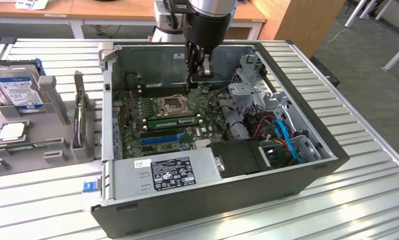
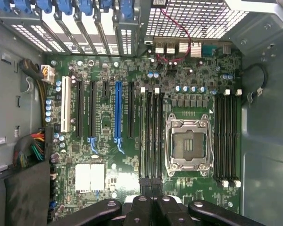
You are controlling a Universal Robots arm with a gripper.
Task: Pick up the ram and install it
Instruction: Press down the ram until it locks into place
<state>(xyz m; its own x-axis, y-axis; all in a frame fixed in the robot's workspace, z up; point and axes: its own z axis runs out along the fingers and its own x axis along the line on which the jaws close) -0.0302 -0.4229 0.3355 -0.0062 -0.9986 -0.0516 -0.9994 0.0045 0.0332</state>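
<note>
Open computer case (image 1: 253, 200): at mid-motherboard (image 1: 206, 136), the ram (image 1: 173, 121) stands edge-down in a memory slot beside the CPU socket (image 1: 171, 105), apparently seated there. Nearer the far wall, the gripper (image 1: 202, 80) hangs above the board, fingers together, empty, clear of components.

the flat green motherboard (image 2: 108, 155) carries one long blue plastic slot (image 2: 117, 110), one white plastic slot (image 2: 65, 110) and narrow black memory slots (image 2: 225, 136). the thin green ram stick (image 1: 175, 120) bears black chips. the black gripper (image 2: 152, 202) is plain. the ribbed metal table (image 1: 373, 200) is silver, striped.
</note>
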